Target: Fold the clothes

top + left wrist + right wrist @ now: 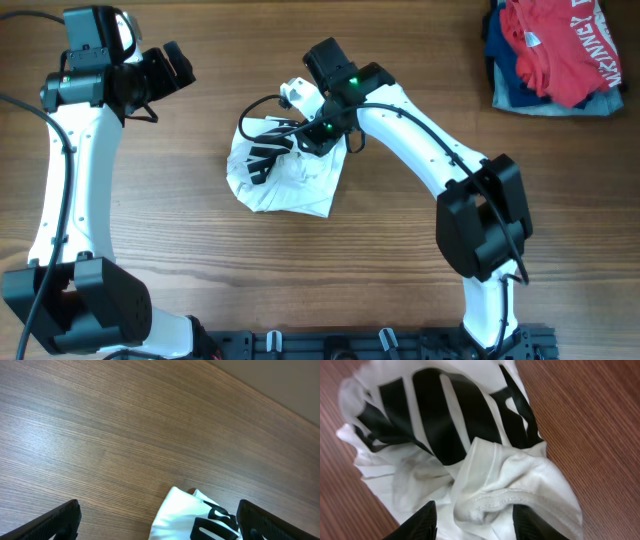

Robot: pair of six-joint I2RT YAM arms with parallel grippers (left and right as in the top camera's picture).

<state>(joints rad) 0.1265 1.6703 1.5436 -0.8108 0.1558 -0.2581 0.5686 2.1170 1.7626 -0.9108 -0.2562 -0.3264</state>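
The right pincer (pixel 300 135) sits directly over the white T-shirt (pixel 280 170), its two dark fingers (pixel 422 522) parted to either side of a raised, hemmed ridge of cloth; whether they pinch it I cannot tell. The shirt lies crumpled near the middle of the desk (pixel 400 300), lettering up, its bulk trailing from the pincer toward the near edge. The left pincer (pixel 165 70) hangs wide and empty near the far left corner, well apart from the shirt, so the right arm is far nearer for the coming pull.
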